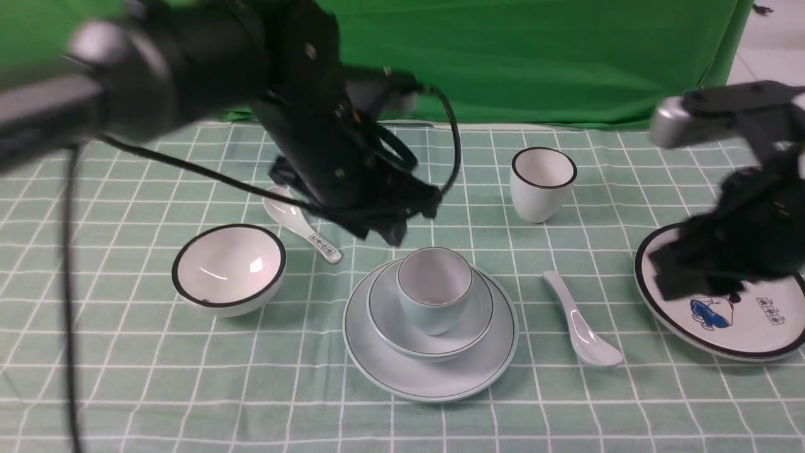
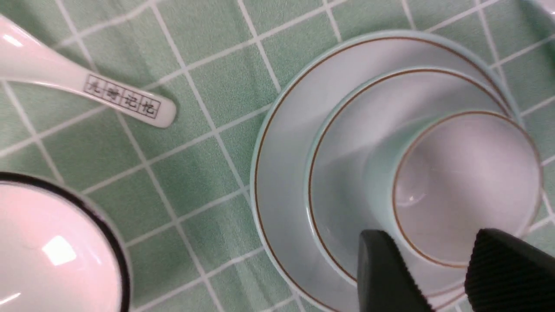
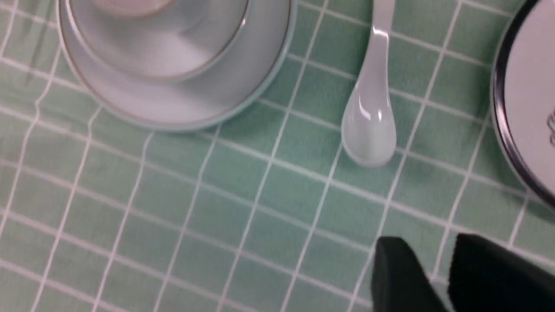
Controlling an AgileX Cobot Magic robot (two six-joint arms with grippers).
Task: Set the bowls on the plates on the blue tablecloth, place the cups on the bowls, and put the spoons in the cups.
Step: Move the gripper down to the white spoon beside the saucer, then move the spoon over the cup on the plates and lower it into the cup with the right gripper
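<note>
The pale-blue cup (image 1: 434, 290) stands in the pale-blue bowl (image 1: 402, 327) on the pale-blue plate (image 1: 434, 377) at the middle of the blue tablecloth (image 1: 126, 352). My left gripper (image 1: 382, 229) hovers just behind this stack, open and empty; its view shows the cup (image 2: 464, 186) beyond the fingers (image 2: 381, 268). The white bowl (image 1: 229, 267) sits at left, the marked spoon (image 1: 302, 225) behind it. The white cup (image 1: 543, 182) stands at back right. The plain spoon (image 1: 582, 322) lies right of the stack. My right gripper (image 1: 676, 277), slightly open and empty, hangs over the cartoon plate (image 1: 742, 327).
The green backdrop cloth (image 1: 534, 56) hangs behind the table. The left arm and its cable (image 1: 188, 170) span the back left. In the right wrist view the plain spoon (image 3: 370, 117) lies between the stack's plate (image 3: 173, 108) and the cartoon plate's rim (image 3: 503, 112).
</note>
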